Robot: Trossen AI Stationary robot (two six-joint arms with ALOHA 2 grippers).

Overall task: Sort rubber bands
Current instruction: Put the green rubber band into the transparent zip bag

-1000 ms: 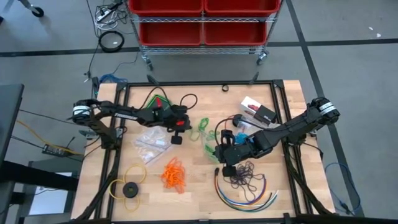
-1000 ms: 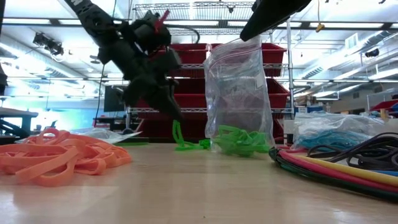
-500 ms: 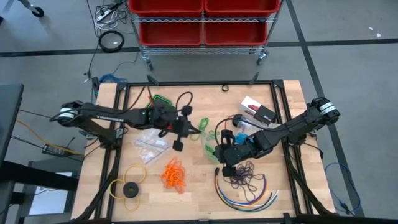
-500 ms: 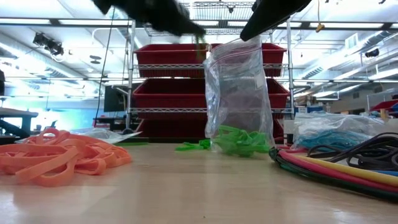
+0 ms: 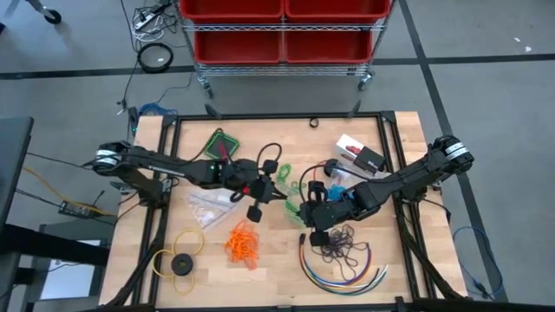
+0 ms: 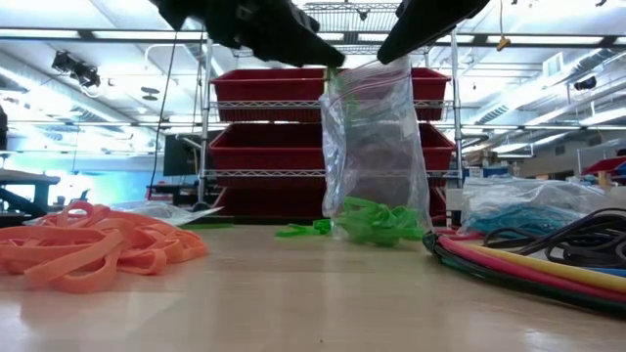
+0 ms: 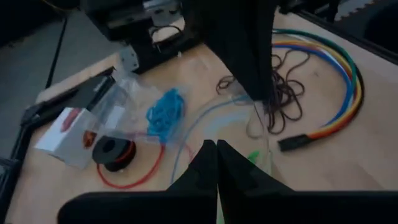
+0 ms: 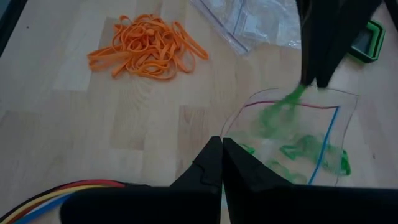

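Tabletop (image 5: 269,269) from above: left hand (image 5: 283,192), pinched on green rubber bands (image 5: 286,185), meets right hand (image 5: 305,211), clamped on the bag (image 5: 295,206); orange bands (image 5: 242,241) and cables (image 5: 347,269) lie nearby. Low view: bag upright (image 6: 377,147), green bunch (image 6: 377,220) at its foot, red bins (image 6: 264,112) behind. No writing legible.

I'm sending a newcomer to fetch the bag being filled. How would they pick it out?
Look at the table's middle, where both arms meet. The clear zip bag stands upright there, pinched at its top by the right gripper, and it alone holds green rubber bands.
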